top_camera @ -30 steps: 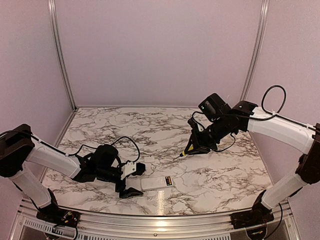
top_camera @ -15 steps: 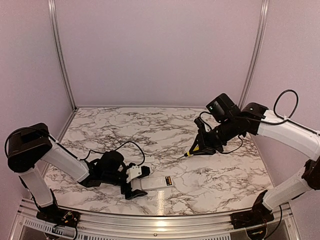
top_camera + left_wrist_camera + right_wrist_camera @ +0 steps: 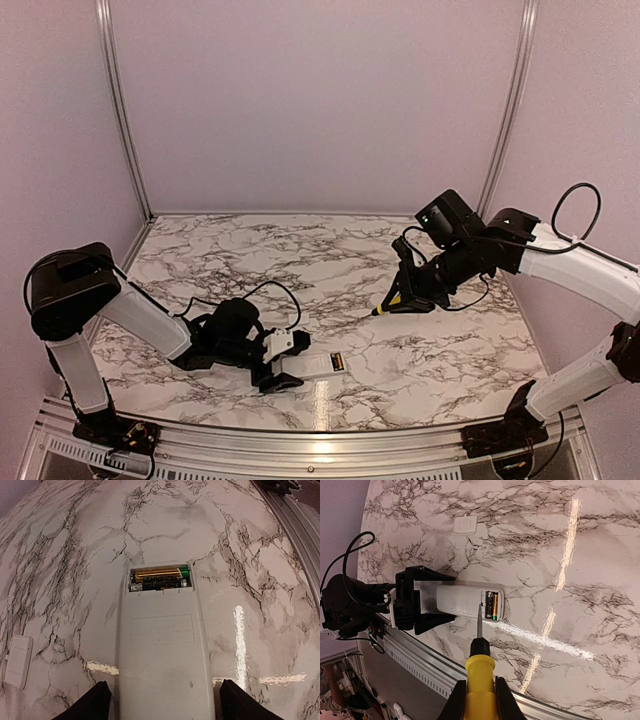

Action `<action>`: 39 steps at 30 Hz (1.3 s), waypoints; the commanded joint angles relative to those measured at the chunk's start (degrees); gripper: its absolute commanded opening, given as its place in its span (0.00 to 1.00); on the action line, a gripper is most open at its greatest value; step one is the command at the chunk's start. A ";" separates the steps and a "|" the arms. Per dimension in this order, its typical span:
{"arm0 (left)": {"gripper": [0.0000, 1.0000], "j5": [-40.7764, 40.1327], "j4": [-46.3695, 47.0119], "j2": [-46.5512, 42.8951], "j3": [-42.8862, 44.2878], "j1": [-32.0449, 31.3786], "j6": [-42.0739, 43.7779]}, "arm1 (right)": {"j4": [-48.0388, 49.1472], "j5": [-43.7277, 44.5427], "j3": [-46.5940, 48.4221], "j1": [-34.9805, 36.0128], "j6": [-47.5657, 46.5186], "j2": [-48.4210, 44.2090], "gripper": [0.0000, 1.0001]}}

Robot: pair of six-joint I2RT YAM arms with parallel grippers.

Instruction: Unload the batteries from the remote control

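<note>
Little of the unloading is done, by the look of it. The remote control [image 3: 318,364] lies flat on the marble surface [image 3: 250,260] near its near edge, a little left of centre, back side up. Its battery recess is uncovered at the right-hand end. A small white flat piece [image 3: 465,525], which I take for the battery cover, lies on the surface apart from the remote, so the opening step seems finished. Both batteries [image 3: 159,578] sit side by side in the recess, one gold and green, the other dark; neither is lifted or out. The left end effector [image 3: 287,362] straddles the remote's left end with its fingers apart, one along each long edge. A thin gap shows on both sides in the wrist view, so it does not look clamped yet. The right end effector [image 3: 476,700] is closed on the yellow-handled tool [image 3: 480,667], whose thin tip points toward the recess but hangs well away from it, out to the right. What is left, I judge, is to steady the remote, bring the tip in and lever out each cell.
</note>
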 commanded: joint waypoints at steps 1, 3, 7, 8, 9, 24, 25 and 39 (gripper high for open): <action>0.77 2.67 -4.36 2.24 1.87 -0.19 1.36 | 0.15 0.71 -0.32 0.64 1.20 -1.37 0.00; 0.74 3.46 -5.26 2.84 2.37 -0.19 1.37 | 0.20 0.71 -0.41 0.64 1.13 -1.42 0.00; 0.70 4.58 -5.43 3.28 2.41 -0.19 0.74 | 0.44 0.75 -0.44 0.64 1.10 -1.36 0.00; 0.70 4.84 -5.28 3.35 2.42 -0.19 0.48 | 0.59 0.72 -0.46 0.64 1.08 -1.31 0.00; 0.70 4.87 -5.39 3.47 2.61 -0.19 0.22 | 0.68 0.65 -0.52 0.64 1.08 -1.27 0.00; 0.52 3.94 -5.97 1.54 2.80 -0.24 -1.02 | 1.26 -3.84 1.06 2.08 -2.58 4.16 0.00; 0.51 3.74 -5.96 1.35 2.69 -0.20 -1.04 | 0.84 -3.78 1.48 2.39 -2.62 4.84 0.00; 0.38 -1.81 -9.03 -1.00 4.19 -1.57 0.01 | -3.66 -3.71 6.94 5.24 -4.62 14.94 0.00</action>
